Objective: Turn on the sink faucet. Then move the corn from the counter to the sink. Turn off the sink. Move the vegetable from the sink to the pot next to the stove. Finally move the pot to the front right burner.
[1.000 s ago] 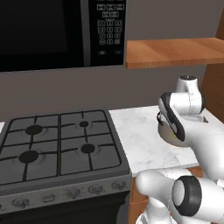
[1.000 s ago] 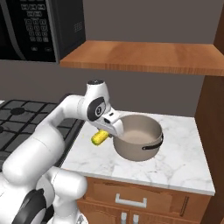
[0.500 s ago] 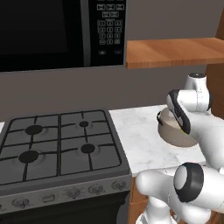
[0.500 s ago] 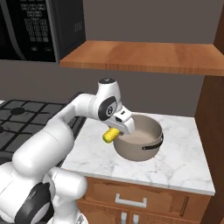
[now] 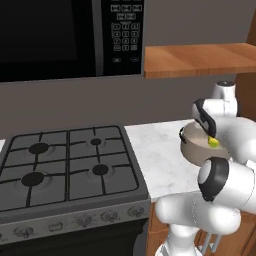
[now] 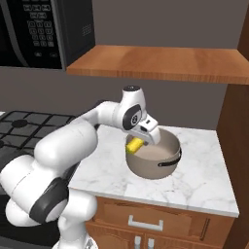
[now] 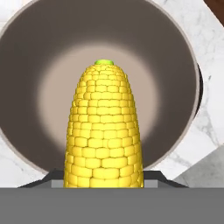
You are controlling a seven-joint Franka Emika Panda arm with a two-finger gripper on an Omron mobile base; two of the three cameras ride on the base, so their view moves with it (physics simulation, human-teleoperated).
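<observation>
yellow corn (image 7: 104, 127) held in claw (image 6: 141, 141), green tip pointing down over open mouth of beige pot (image 6: 163, 163) on marble desk (image 6: 204, 182)

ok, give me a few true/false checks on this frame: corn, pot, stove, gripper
1. The gripper holds the small yellow corn cob over the round beige-grey metal pot. True.
2. The corn lies on the pot's floor. False: it is clamped in the gripper above the opening.
3. The pot sits on the white marble counter. True.
4. The pot stands on the black gas stove. False: the grates are bare; the pot is on the counter to the stove's right.
</observation>
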